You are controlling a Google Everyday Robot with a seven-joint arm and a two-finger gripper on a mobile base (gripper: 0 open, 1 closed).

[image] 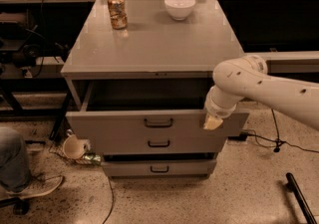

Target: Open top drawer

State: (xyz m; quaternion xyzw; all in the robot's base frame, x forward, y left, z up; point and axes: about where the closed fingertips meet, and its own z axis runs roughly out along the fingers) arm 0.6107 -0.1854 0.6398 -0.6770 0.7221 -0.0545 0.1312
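Observation:
The top drawer [114, 126] is a wide grey metal drawer with a small black bar handle [158, 123] at its centre. It stands pulled partly out of the grey cabinet [149, 49], with a dark gap above its front panel. My white arm reaches in from the right. My gripper [213, 121] is at the right end of the drawer front, at its top edge, well to the right of the handle. Two shorter grey drawers [158, 144] sit below, shut.
A drink can [117, 11] and a white bowl [180, 6] stand on the cabinet top. A tipped cup [74, 147] lies on the floor at the cabinet's lower left. A person's leg and shoe [20, 178] are at the bottom left. Cables run at right.

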